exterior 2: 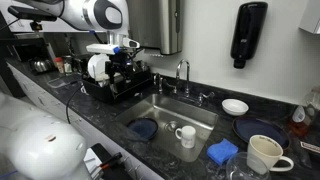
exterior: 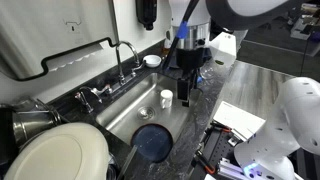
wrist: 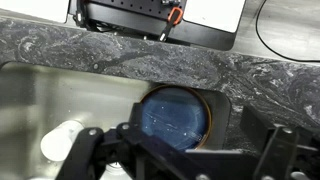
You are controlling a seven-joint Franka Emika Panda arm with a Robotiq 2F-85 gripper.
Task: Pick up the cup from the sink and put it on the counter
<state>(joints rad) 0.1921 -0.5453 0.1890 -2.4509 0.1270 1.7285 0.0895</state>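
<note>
The small white cup (exterior: 166, 98) stands upright in the steel sink (exterior: 125, 112), also seen in an exterior view (exterior 2: 186, 136) and at the left edge of the wrist view (wrist: 62, 140). A dark blue round dish (wrist: 175, 115) lies in the sink beside it. My gripper (exterior: 186, 88) hangs well above the sink's edge and the dark speckled counter (wrist: 200, 65). It is also seen in an exterior view (exterior 2: 119, 76). In the wrist view the gripper (wrist: 185, 160) is open and empty, its fingers spread over the blue dish, with the cup off to one side.
A chrome faucet (exterior: 125, 55) stands behind the sink. A shallow white bowl (exterior 2: 235, 106), a blue plate (exterior 2: 258, 130), a white mug (exterior 2: 263, 153) and a blue sponge (exterior 2: 222, 151) sit on the counter. A black dish rack (exterior 2: 115, 90) and a steel pot (exterior: 30, 120) stand to one side of the sink.
</note>
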